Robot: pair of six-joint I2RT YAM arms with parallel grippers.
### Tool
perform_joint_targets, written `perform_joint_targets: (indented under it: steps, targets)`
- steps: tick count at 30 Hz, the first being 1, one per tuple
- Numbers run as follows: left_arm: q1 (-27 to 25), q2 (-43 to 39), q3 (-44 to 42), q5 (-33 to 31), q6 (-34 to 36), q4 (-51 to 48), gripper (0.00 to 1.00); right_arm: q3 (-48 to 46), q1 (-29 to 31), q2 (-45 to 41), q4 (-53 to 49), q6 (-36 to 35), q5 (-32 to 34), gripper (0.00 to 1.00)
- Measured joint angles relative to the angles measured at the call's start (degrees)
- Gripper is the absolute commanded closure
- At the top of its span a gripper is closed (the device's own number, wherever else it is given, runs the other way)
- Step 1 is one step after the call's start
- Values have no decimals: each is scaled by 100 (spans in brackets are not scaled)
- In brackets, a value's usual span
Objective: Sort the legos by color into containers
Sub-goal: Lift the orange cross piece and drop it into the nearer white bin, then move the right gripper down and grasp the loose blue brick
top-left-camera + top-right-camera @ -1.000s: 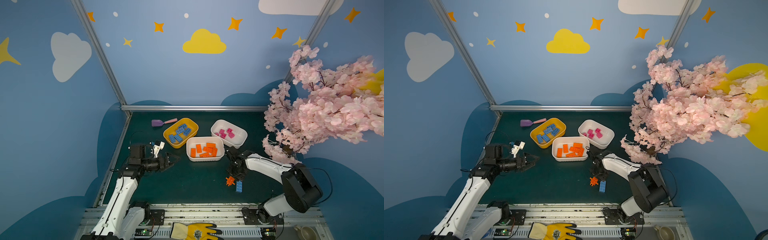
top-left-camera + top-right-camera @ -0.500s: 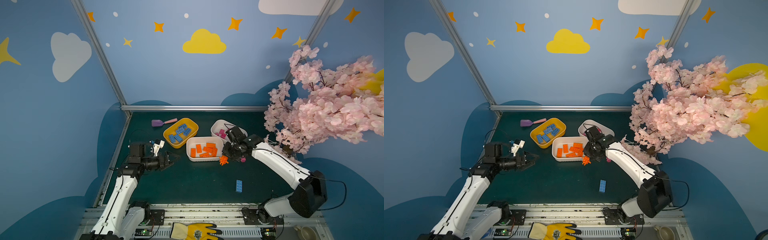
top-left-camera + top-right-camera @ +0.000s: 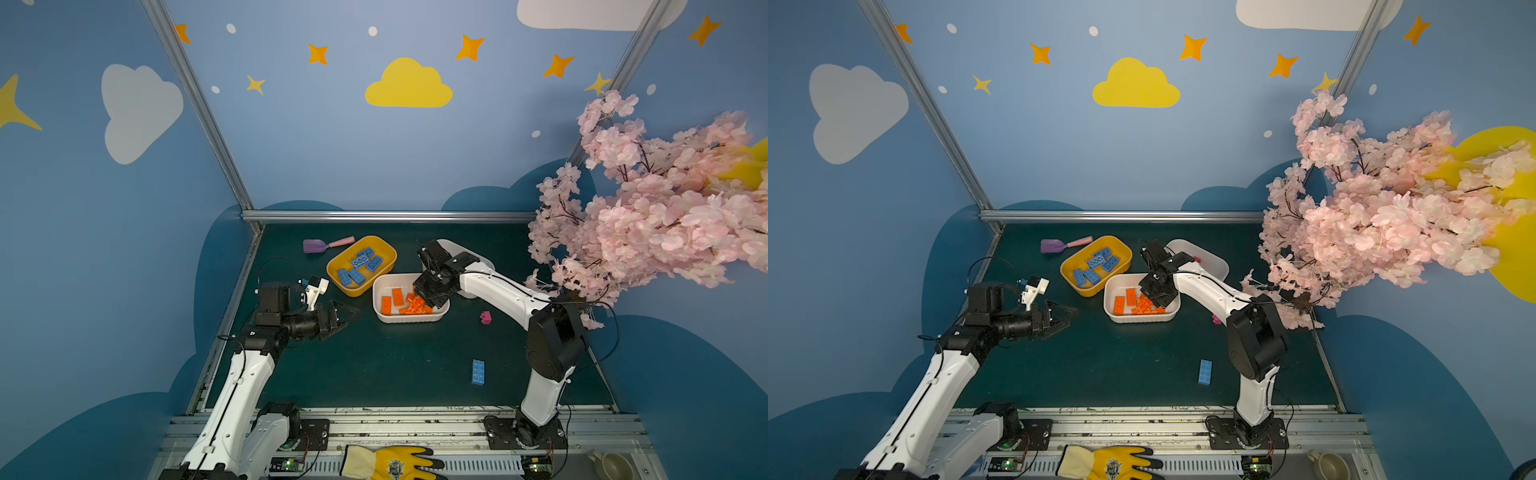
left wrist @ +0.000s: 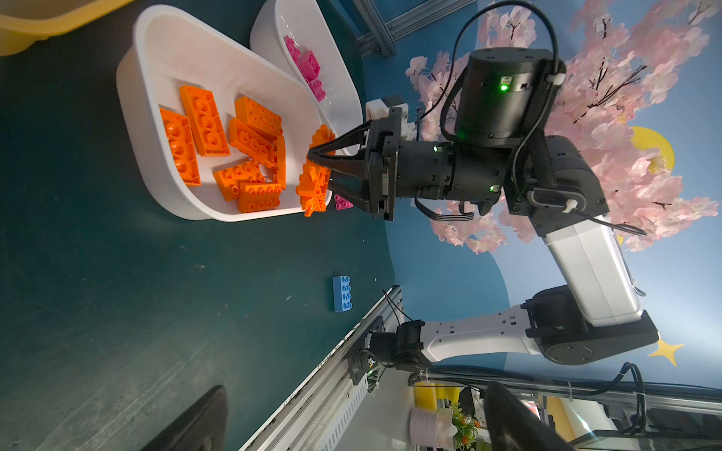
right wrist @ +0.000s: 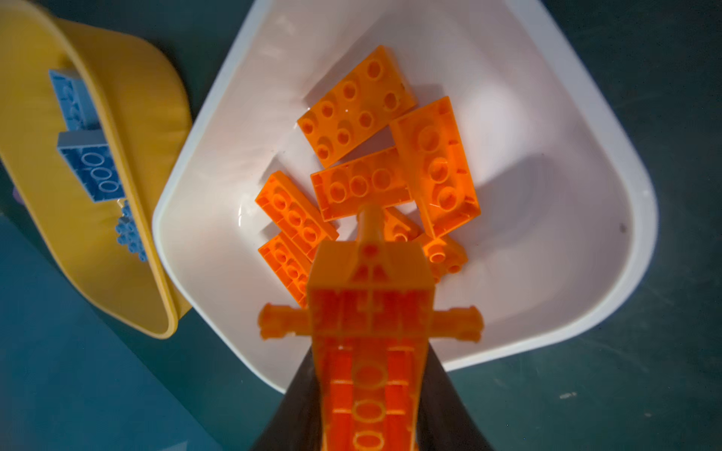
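My right gripper (image 3: 424, 300) (image 5: 370, 363) is shut on the long spiky orange piece (image 5: 371, 312) (image 4: 312, 183). It holds the piece over the right end of the near white container (image 3: 384, 286), where several orange legos (image 5: 357, 105) lie. The yellow-orange container (image 3: 384, 249) holds several blue legos (image 3: 361, 264). My right arm mostly hides the far white container (image 3: 484, 261), which has magenta legos (image 4: 308, 66) in it. A blue brick (image 3: 478, 372) and a magenta brick (image 3: 485, 318) lie loose on the mat. My left gripper (image 3: 347, 316) (image 4: 357, 390) hovers open and empty, left of the containers.
A purple scoop (image 3: 316, 246) with a pink handle lies behind the yellow-orange container. A pink blossom branch (image 3: 644, 208) overhangs the right side. A yellow glove (image 3: 390, 463) rests on the front rail.
My right gripper has carried the spiky orange piece from the front mat, beside the blue brick, back and up over the container of orange legos. The left arm has barely moved.
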Motion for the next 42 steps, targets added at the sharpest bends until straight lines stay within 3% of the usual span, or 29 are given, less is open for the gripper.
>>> perform_joint_targets:
  steps: [3, 8, 12, 17, 30, 35, 42]
  targets:
    - [0, 39, 0, 15, -17, 79, 0, 28, 0, 225, 24, 284, 52, 76]
    - [0, 50, -31, 46, -39, 136, 0, 127, 2, 448, 46, 466, 83, 51]
    - [0, 50, -149, 83, -79, 195, 0, 120, 0, 404, 44, 457, 83, 44]
    - [-2, 46, -256, 101, -122, 258, 0, -175, -28, -136, -28, 398, 142, 41]
    - [-92, 24, -505, 120, -291, 588, 0, -2837, -186, -3624, -1325, -24, 807, 32]
    - [-144, 11, -516, 116, -332, 658, 0, -3827, -203, -4138, -1309, -616, 918, 32]
    - [-201, -153, -562, 81, -376, 675, 0, -4387, -212, -3982, -1088, -1228, 780, 33]
